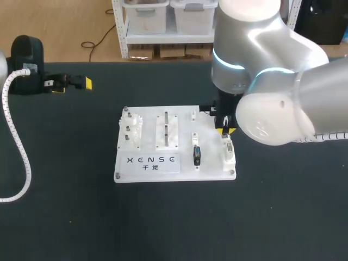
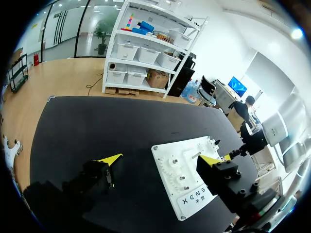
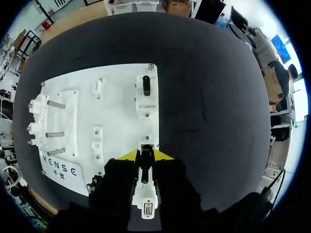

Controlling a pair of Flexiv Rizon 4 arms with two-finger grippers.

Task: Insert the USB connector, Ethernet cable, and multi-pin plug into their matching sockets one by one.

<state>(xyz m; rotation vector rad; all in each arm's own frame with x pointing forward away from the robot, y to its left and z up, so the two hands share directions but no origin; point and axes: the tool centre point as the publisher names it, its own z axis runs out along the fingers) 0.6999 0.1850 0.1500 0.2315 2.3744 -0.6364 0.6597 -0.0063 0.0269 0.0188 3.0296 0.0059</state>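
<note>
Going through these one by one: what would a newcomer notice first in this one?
The bulky silver right arm fills the head view's right side, its gripper over a white socket block at the white board's right edge. A black plug sits in the block beside it. The left gripper is open at the table's far left, clear of the board.

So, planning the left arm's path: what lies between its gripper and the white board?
Between left gripper and white board: only bare black tabletop, per head view.
</note>
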